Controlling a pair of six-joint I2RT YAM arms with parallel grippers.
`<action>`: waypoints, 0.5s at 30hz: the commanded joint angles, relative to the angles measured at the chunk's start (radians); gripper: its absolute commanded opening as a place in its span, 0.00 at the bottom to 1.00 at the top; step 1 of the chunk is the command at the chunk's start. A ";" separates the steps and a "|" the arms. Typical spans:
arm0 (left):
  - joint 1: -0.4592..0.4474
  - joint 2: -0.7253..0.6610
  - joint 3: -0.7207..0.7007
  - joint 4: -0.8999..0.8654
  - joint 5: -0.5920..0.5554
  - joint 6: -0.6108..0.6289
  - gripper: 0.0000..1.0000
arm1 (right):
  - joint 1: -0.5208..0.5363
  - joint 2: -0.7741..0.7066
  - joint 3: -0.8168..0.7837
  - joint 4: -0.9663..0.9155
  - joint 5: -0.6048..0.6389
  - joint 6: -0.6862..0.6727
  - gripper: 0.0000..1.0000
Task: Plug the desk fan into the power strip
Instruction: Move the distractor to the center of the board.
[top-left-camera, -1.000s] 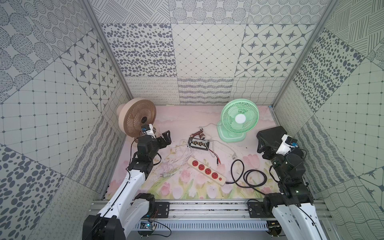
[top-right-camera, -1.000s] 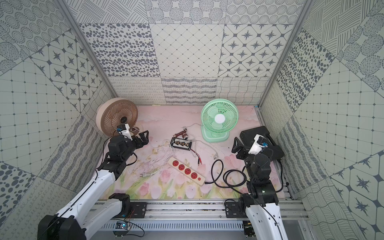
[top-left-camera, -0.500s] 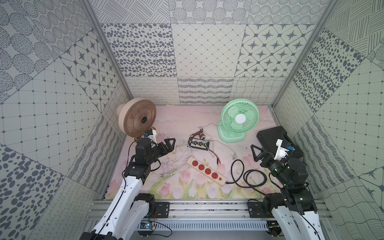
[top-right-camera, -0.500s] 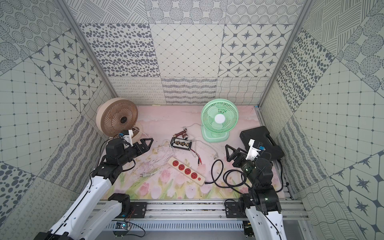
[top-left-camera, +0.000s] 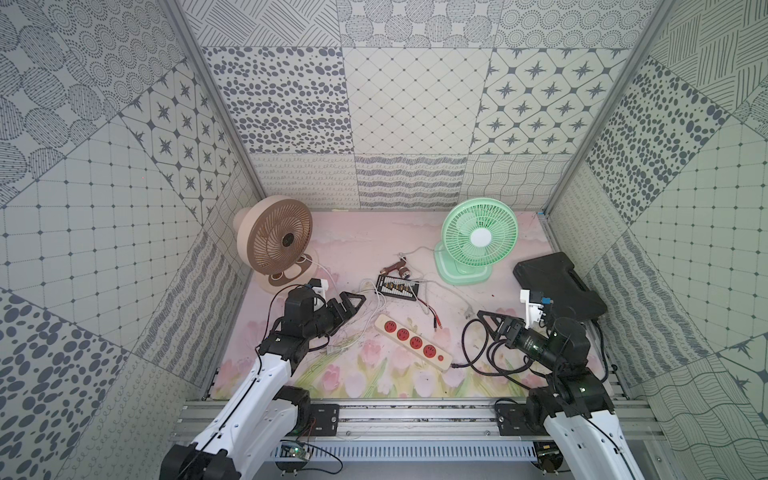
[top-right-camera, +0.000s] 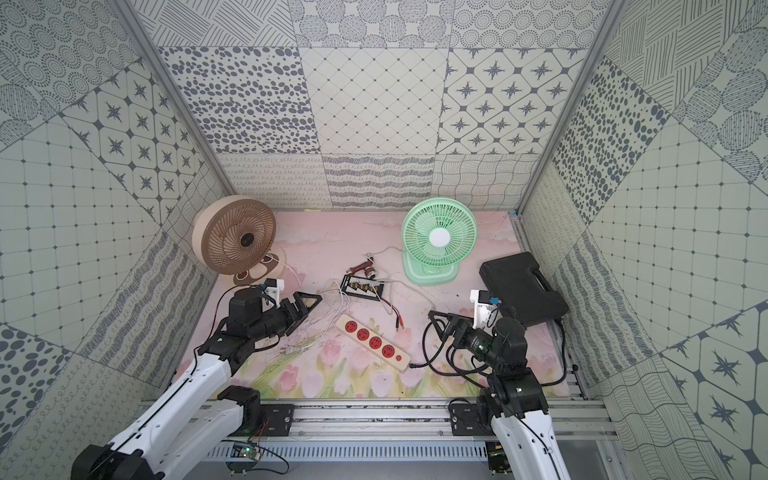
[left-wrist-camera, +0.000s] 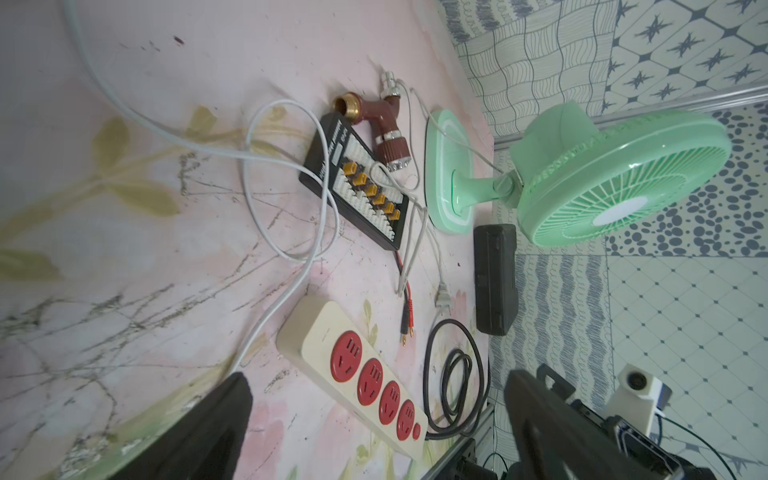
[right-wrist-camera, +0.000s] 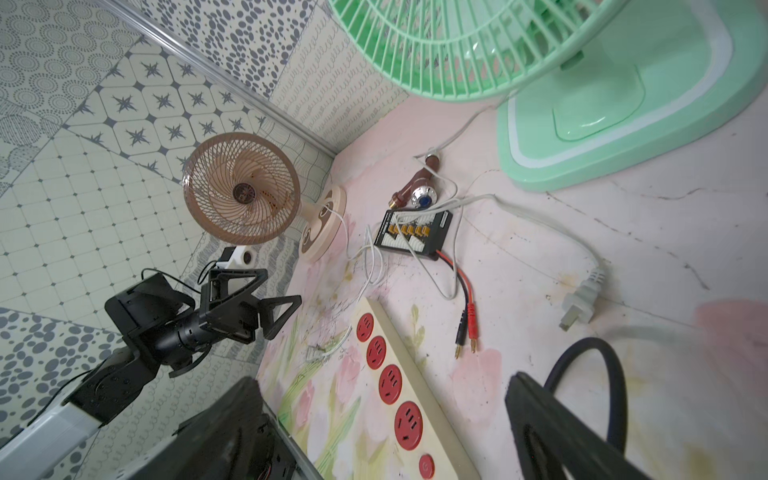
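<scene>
The power strip lies near the tabletop's front edge, sockets free. The left gripper and right gripper hang at its two sides, both released and empty. The green fan stands by the far edge.

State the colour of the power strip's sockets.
Red round sockets on the cream power strip; left wrist view.

Cream power strip with red sockets, mint-green fan, tan fan (brown grille), pink tulip-printed mat.

The power strip is seen as smooth cream plastic, the black case as matt plastic, the floral mat as scuffed.
</scene>
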 joint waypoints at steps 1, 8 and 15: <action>-0.111 0.004 0.038 0.026 -0.028 -0.045 1.00 | 0.105 0.043 -0.023 0.110 0.046 -0.005 0.95; -0.213 0.030 0.123 -0.074 -0.011 -0.043 0.99 | 0.499 0.319 0.018 0.167 0.334 -0.114 0.89; -0.306 0.079 0.149 -0.076 -0.082 -0.023 0.92 | 0.767 0.592 0.139 0.154 0.621 -0.192 0.82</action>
